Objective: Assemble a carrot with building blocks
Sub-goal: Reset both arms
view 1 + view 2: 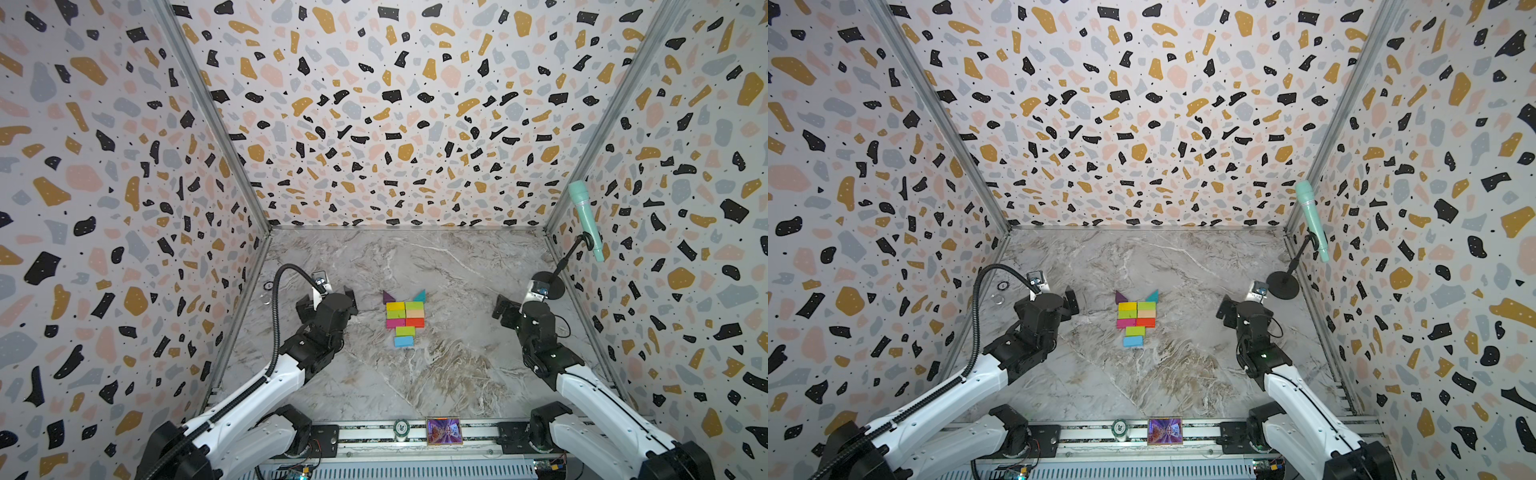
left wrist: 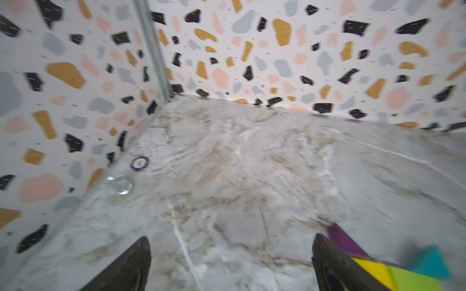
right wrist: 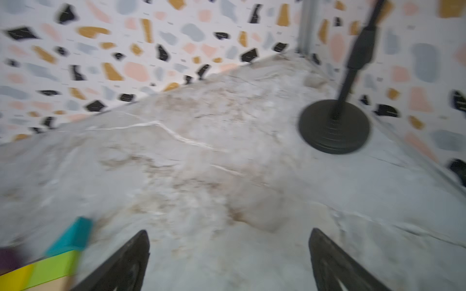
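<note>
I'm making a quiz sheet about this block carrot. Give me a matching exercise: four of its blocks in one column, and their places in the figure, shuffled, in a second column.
Blocks
1. purple triangle
2. teal triangle
3. light blue block
4. red block

Places
A. single block at the narrow near tip
B. wide far end, robot's left side
C. in the two-wide body, beside the magenta block
D. wide far end, robot's right side

Pairs: 1-B, 2-D, 3-A, 4-C
</note>
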Controlling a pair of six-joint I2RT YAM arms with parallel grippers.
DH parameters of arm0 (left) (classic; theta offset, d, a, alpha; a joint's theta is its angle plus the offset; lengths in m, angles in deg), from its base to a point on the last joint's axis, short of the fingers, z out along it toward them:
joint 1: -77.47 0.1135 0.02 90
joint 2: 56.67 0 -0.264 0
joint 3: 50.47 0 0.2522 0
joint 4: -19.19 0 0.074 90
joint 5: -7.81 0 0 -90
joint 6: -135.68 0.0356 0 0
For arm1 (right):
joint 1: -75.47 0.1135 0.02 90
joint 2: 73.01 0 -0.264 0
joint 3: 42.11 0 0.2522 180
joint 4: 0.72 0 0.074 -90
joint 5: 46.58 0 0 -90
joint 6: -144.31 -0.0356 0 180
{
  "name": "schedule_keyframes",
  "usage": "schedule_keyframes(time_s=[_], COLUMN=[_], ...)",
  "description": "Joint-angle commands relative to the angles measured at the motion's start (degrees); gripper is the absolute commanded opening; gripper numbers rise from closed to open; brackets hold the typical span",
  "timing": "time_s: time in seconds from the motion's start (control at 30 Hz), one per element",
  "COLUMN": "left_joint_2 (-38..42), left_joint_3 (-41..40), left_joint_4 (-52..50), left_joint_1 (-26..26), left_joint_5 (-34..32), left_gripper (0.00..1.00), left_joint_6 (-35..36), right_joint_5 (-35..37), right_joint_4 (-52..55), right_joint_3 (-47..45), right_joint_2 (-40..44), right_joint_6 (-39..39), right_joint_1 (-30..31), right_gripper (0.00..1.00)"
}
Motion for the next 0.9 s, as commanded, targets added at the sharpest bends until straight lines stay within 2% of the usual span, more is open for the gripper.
schedule_keyframes(time_s=[0.0,0.07,0.2,0.23,0.27,0.3,0.4,0.43,0.5,0.57,0.6,0.87], left_joint_2=[-4.0,-7.6,-12.6,-14.0,-15.5,-17.1,-22.4,-21.7,-21.6,-22.5,-22.1,-22.3], left_joint_3=[-4.9,-7.9,-12.8,-14.5,-15.9,-17.5,-22.2,-22.5,-22.3,-22.8,-22.5,-22.5], left_joint_4=[16.4,23.9,38.0,43.5,47.4,52.2,67.5,66.3,64.6,66.9,65.8,65.7], left_joint_1=[9.5,12.2,12.7,13.5,14.2,14.9,18.4,19.1,19.5,19.6,19.6,20.0], left_joint_5=[-3.4,-2.9,-2.1,-1.6,-0.4,0.8,7.8,10.7,13.2,13.9,14.6,15.3], left_gripper=[1.0,1.0,1.0,1.0,1.0,1.0,1.0,1.0,1.0,1.0,1.0,1.0], left_joint_6=[6.2,8.4,14.0,14.7,15.6,16.6,17.2,16.9,17.3,17.7,17.8,17.6], right_joint_5=[0.3,-0.3,1.1,1.4,0.6,-0.6,-7.1,-10.9,-11.5,-14.7,-13.8,-11.1], right_joint_4=[-11.0,-17.7,-31.2,-31.6,-31.1,-35.0,-51.1,-53.9,-58.6,-55.3,-58.7,-59.3], right_joint_3=[-3.2,-4.8,-6.4,-4.8,-3.5,-3.7,-7.8,-8.4,-8.6,-6.3,-5.8,-7.0], right_joint_2=[-2.8,-5.7,-16.6,-19.2,-20.8,-22.2,-24.6,-26.2,-30.1,-32.6,-35.4,-34.5], right_joint_6=[6.2,10.3,14.1,14.3,14.7,16.2,17.7,17.5,18.6,20.9,22.5,23.5], right_joint_1=[-7.4,-8.1,-8.1,-8.3,-8.3,-8.4,-9.4,-10.7,-10.4,-9.2,-7.9,-5.9], right_gripper=[0.99,0.99,0.99,0.99,0.99,0.99,0.99,0.99,0.99,0.99,0.99,0.99])
